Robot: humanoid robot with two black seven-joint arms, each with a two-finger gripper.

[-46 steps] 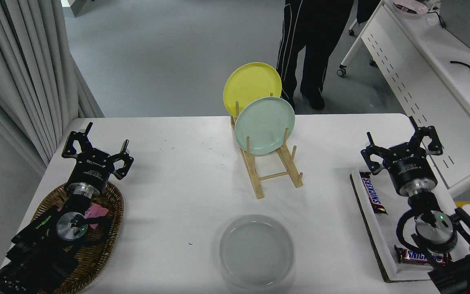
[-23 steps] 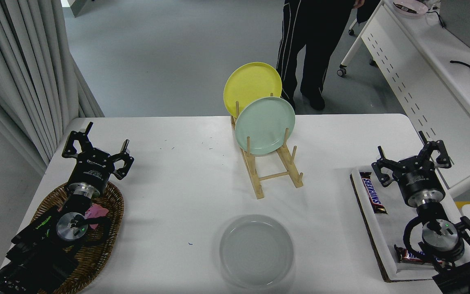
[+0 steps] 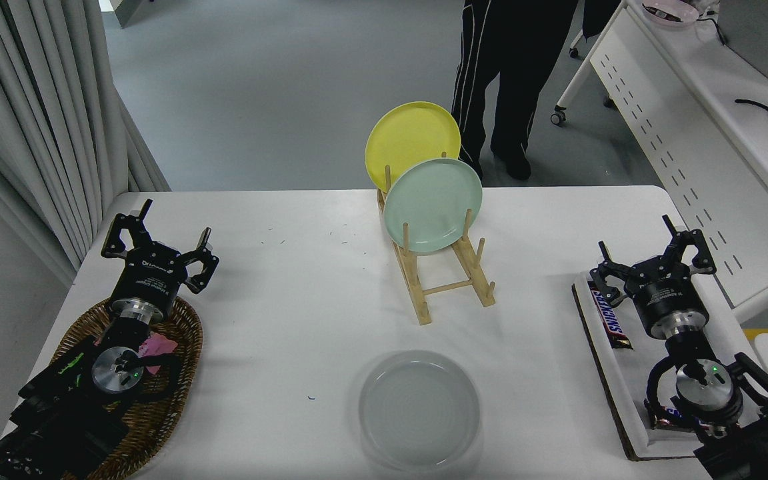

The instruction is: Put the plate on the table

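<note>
The plate (image 3: 419, 411) sits flat near the bench's (image 3: 291, 300) front edge, open room all around. Right tool (image 3: 651, 260) hovers spread open over the tray (image 3: 614, 373); left tool (image 3: 157, 243) parked, fingers apart.

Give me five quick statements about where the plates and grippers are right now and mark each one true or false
1. The grey plate lies flat on the table. True.
2. The right gripper is shut on the grey plate. False: it is open, off at the table's right side above the white tray, apart from the plate.
3. The mint green plate stands in the wooden rack. True.
4. The yellow plate stands nearer the camera than the mint green one. False: it stands behind it.
5. The left gripper is open, by the wicker basket. True.
</note>
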